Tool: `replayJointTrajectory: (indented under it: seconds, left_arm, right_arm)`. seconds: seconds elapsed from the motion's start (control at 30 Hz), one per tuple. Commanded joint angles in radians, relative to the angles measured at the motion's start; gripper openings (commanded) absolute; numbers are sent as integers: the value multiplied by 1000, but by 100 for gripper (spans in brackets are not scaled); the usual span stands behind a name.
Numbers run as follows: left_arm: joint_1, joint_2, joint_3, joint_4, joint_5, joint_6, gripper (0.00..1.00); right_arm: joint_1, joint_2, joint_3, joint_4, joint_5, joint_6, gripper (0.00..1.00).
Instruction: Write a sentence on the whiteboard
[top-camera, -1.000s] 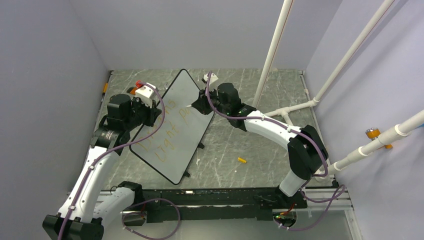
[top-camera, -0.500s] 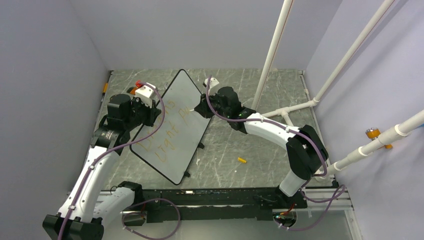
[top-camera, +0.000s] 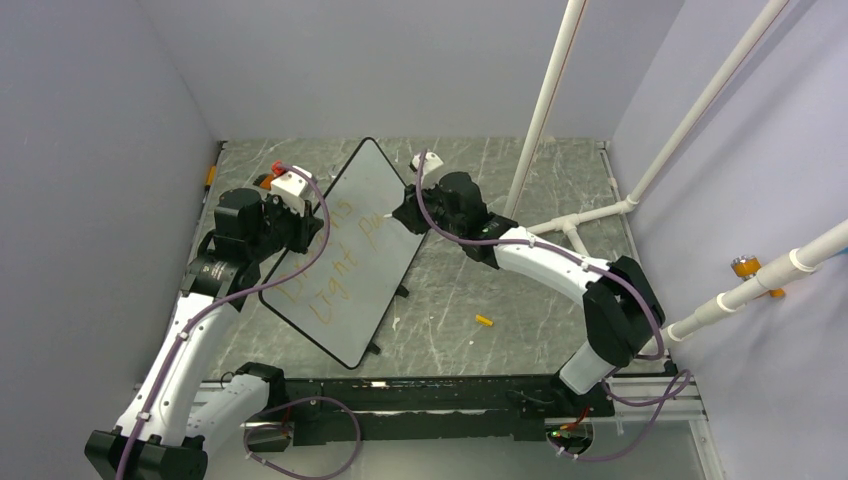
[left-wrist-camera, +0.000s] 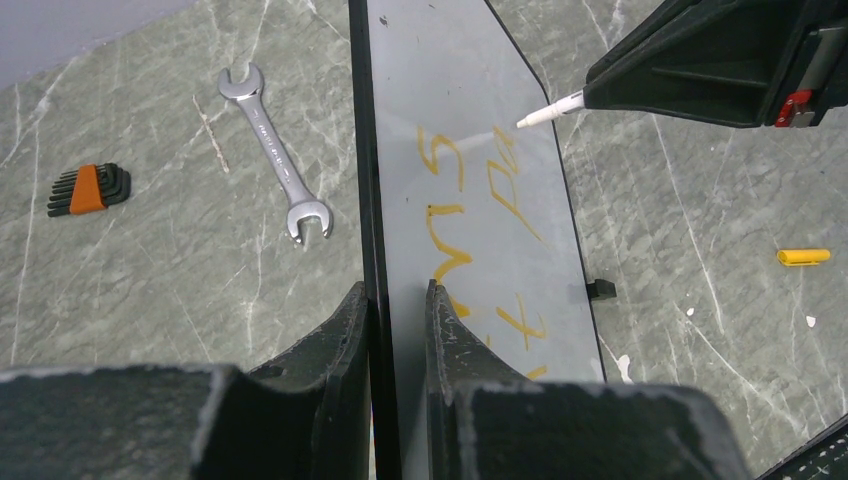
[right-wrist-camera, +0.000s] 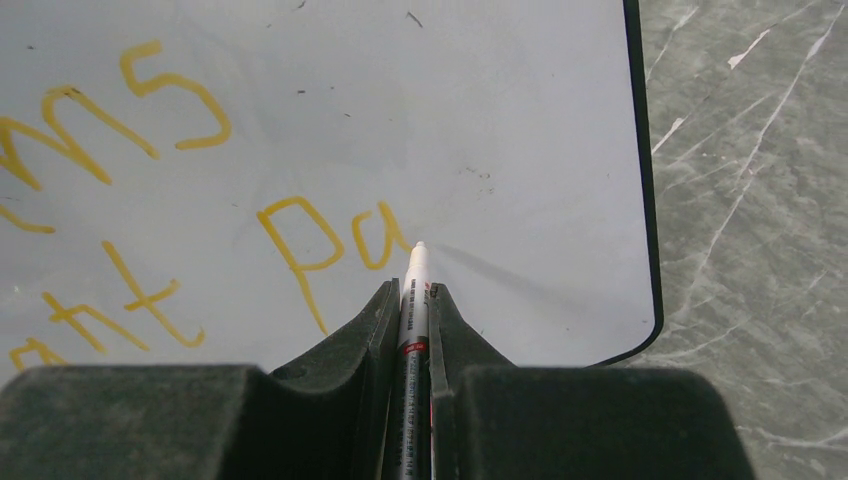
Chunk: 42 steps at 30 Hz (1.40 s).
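Grey marble tabletop (top-camera: 500, 290), lilac walls (top-camera: 380, 60), white pipes (top-camera: 545, 100), whiteboard (top-camera: 350, 310) ctr-left.

The whiteboard (left-wrist-camera: 450, 80) was presented as a smooth, glossy white panel, edged by a thin black rim. The worktop (left-wrist-camera: 160, 270) was finished in a grey, marble-veined pattern with a faint sheen. The wrench (left-wrist-camera: 275, 150) was formed of bright, polished metal. The left claw (left-wrist-camera: 397, 295) and right claw (right-wrist-camera: 411, 290) were moulded in matt black, finely grained plastic. The marker (right-wrist-camera: 416, 265) was cased in smooth white plastic.
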Motion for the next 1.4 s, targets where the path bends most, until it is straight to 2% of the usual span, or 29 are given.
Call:
replayJointTrajectory:
  seconds: [0.0, 0.6, 1.37]
  left_arm:
    - [-21, 20, -32, -155, 39, 84, 0]
    - [-21, 21, -33, -154, 39, 85, 0]
    - [-21, 26, -33, -153, 36, 86, 0]
  right_arm:
    - [3, -56, 20, 30, 8, -13, 0]
    - [1, 26, 102, 53, -51, 13, 0]
    - [-27, 104, 171, 38, -46, -4, 0]
